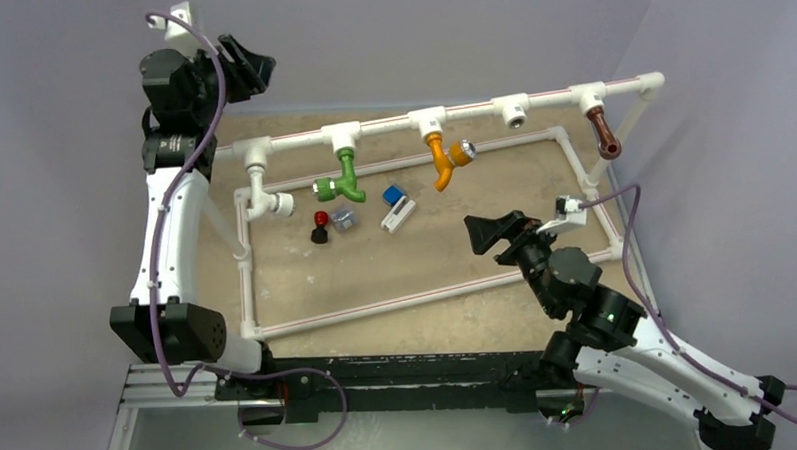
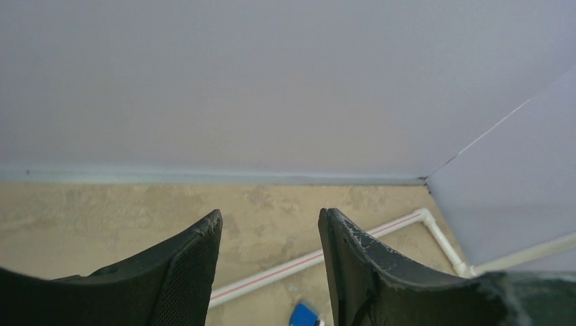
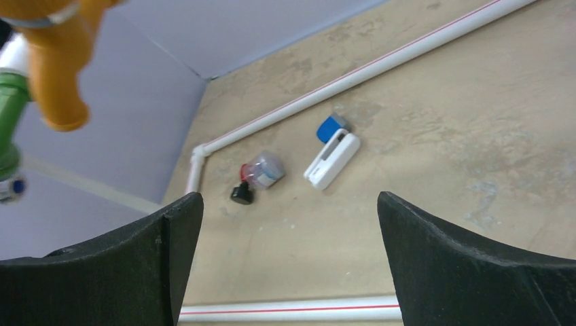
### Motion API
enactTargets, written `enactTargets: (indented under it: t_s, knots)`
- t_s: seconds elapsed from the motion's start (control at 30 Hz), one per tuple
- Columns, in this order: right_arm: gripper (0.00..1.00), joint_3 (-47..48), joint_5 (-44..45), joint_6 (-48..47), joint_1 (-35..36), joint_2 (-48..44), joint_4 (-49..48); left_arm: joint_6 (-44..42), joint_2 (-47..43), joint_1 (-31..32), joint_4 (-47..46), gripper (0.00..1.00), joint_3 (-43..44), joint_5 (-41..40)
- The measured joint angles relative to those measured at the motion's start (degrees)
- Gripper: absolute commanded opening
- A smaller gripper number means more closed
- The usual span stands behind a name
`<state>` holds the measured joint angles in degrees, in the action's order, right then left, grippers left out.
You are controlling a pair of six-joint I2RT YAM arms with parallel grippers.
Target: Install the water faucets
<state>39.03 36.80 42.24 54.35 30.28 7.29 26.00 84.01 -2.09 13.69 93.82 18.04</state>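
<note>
- The right gripper [image 1: 474,234] is held well above the tan table [image 1: 427,284], right of centre in the top view. In the right wrist view its two black fingers [image 3: 156,244] stand wide apart with nothing between them.
- Just beyond it, near the frame centre, three small things lie on the table inside the white pipe frame [image 1: 377,307]: a white-and-blue rectangular block [image 1: 398,211], a small clear plastic piece [image 1: 344,219] and a small red-and-black knob [image 1: 321,228], which touches the clear piece.
- Farther up, a raised white pipe rail [image 1: 470,108] runs across the upper half of the frame.
- The green bent faucet [image 1: 343,178] hangs from a tee socket left of centre.
- The orange bent faucet with a silver round cap [image 1: 442,159] hangs from the next socket to the right.
- One white tee socket [image 1: 514,109] beyond it carries nothing.
- The brown bent faucet [image 1: 601,133] hangs at the rail's upper right end.
- The left gripper [image 1: 259,70] is raised high in the upper left, well apart from every faucet. In the left wrist view its dark fingers [image 2: 197,265] stand apart and bare.
</note>
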Motion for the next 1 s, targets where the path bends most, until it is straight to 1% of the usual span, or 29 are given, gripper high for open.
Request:
enactTargets:
  t_s: [0.17,0.33,0.37,0.43,0.5,0.53,0.63,0.67,0.77,0.93,1.0]
  knots:
    - [0.99,-4.0,3.1,-3.8,0.0,3.1,-5.5,0.5,-2.6,-0.1,-1.5,0.6,5.9,1.6]
    - [0.99,-10.5,6.3,-14.3,0.0,8.4,-20.6,0.5,-7.8,-0.1,-0.2,0.64,10.7,7.0]
    - [0.99,-11.9,7.2,-16.5,0.0,9.3,-23.2,0.4,-9.0,-0.1,0.4,0.65,10.9,8.2]
    - [0.99,-16.0,9.4,-23.4,-0.3,12.3,-32.2,0.4,-12.8,-0.1,1.7,0.67,10.1,11.2]
    - [0.99,-18.4,10.4,-28.4,-1.4,14.6,-38.6,0.4,-17.3,-0.1,2.5,0.67,7.4,13.5]
    - [0.99,-19.8,10.3,-31.2,-3.0,16.1,-42.7,0.5,-19.9,-0.1,2.6,0.67,5.4,14.5]
    - [0.99,-20.9,9.2,-34.8,-9.5,19.0,-49.1,1.4,-27.6,-0.1,3.6,0.67,-1.6,17.5]
    - [0.99,-21.1,8.3,-35.6,-12.9,20.0,-52.0,2.0,-30.3,-0.1,4.3,0.67,-4.4,18.7]
    - [0.99,-22.3,6.0,-37.4,-19.6,22.8,-58.9,3.5,-35.8,-0.1,4.9,0.66,-9.9,20.9]
    - [0.99,-24.5,0.7,-38.1,-28.7,31.3,-67.5,5.0,-42.2,-0.1,7.4,0.66,-19.0,23.8]
    - [0.99,-25.5,-0.7,-37.7,-31.6,34.6,-71.0,5.1,-43.6,0.2,8.7,0.65,-21.1,24.5]
